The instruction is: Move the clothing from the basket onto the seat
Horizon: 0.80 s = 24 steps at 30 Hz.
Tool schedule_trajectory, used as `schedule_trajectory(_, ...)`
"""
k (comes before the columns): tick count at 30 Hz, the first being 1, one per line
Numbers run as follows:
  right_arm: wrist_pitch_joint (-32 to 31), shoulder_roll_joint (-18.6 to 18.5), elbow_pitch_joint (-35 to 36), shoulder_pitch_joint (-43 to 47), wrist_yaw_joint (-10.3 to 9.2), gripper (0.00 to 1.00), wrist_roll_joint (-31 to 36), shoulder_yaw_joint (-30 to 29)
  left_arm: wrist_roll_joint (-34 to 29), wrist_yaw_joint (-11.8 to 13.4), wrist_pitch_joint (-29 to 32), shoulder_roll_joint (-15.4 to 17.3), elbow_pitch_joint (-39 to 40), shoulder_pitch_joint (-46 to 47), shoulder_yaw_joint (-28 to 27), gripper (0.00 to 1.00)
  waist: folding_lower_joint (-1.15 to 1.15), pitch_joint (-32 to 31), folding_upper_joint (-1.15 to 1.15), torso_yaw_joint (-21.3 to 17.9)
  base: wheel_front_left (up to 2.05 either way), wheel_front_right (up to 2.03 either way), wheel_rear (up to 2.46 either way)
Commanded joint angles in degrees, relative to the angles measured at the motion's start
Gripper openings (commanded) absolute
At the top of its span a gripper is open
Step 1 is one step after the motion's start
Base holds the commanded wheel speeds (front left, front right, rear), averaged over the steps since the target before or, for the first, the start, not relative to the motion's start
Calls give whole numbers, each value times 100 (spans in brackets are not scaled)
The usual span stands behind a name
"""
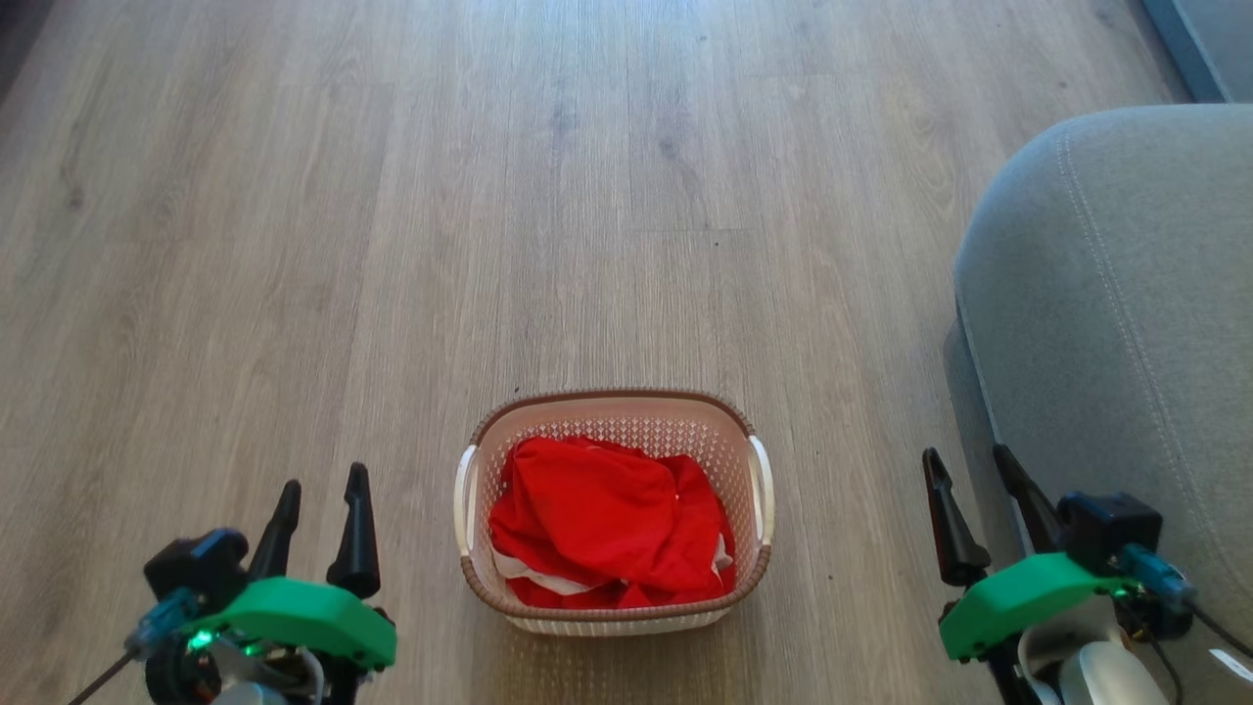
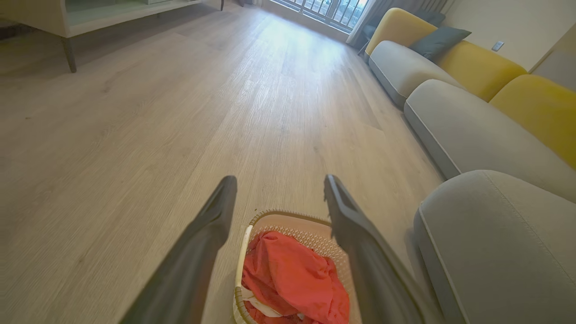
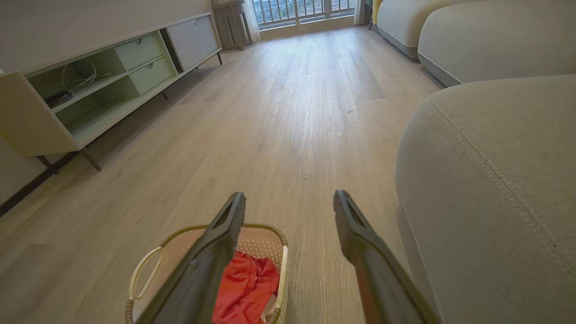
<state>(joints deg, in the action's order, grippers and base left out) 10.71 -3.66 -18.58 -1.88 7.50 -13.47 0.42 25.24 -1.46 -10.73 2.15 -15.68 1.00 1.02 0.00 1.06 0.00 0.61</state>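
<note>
In the head view the clothing (image 1: 597, 519) lies heaped in the basket (image 1: 612, 397), between the left gripper (image 1: 324, 480) and right gripper (image 1: 965, 455), both spread wide and empty; the reach is not yet begun. The left wrist view looks down over the basket's rim: next, I'd say, dip inside and pinch fabric. The right wrist view shows bare floor (image 3: 306, 135) between the basket and the seat (image 3: 495, 180) with its rounded edge, to the right.

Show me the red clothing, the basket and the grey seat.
clothing (image 1: 587, 509), head view, middle of the red heap.
basket (image 1: 612, 396), head view, far brown rim.
seat (image 1: 1126, 294), head view, grey top surface.
</note>
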Motion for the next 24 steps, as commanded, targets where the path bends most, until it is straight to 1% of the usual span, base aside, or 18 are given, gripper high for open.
schedule_trajectory(1, 101, -86, 151, -325, -1, 100, 223, 135, -216, 30, -101, 64, 214, 286, -107, 100, 0, -2, 0, 1, 0, 0, 0)
schedule_trajectory(21, 422, -65, 135, -389, -1, 100, 1452, 155, -1383, 120, -420, 73, 211, 317, -66, 100, 0, 21, 0, -6, 0, 0, 0)
schedule_trajectory(24, 429, -57, 129, -393, -1, 100, 1438, 136, -1409, 114, -427, 73, 199, 317, -74, 100, 0, 23, 0, -13, 0, 0, 0)
